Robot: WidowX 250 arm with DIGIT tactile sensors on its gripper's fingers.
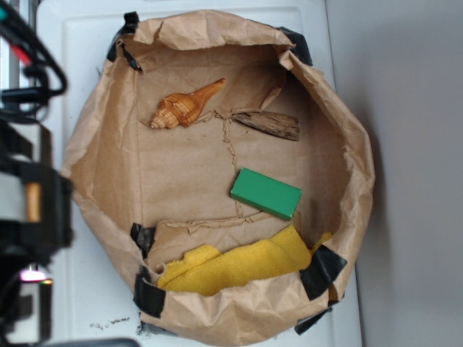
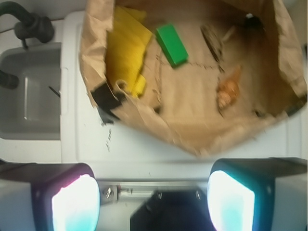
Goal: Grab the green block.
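Brown kraft paper, rolled down at the rim and fixed with black tape, forms a shallow paper basin (image 1: 94, 155) on the white counter (image 1: 318, 29). The folded rim seems meant to keep loose items inside.

Contents, exterior view: green block (image 1: 265, 193) lying flat on the paper floor, right of centre, long axis slightly skewed. It touches nothing; top face fully exposed. Yellow cloth (image 1: 239, 264) is bunched against the near wall, just beside the block but apart from it. Brown wood piece (image 1: 268, 124) and orange shell (image 1: 185, 107) lie toward the far wall, well apart from the block.

Wrist view: pincer (image 2: 153, 199) is spread wide, both pale pads (image 2: 231, 199) visible at the lower edge with empty space between; it holds nothing. It sits over the counter outside the basin, with the paper rim between it and the block (image 2: 172, 44). A grey sink (image 2: 31, 91) shows to the left.

Judgement: approach stage only; no contact made. The pincer would need to clear the rim, travel in over the block, and align so the pads close across its narrow width. Risk: catching the crumpled paper wall, or nipping the cloth edge if the descent drifts toward it.
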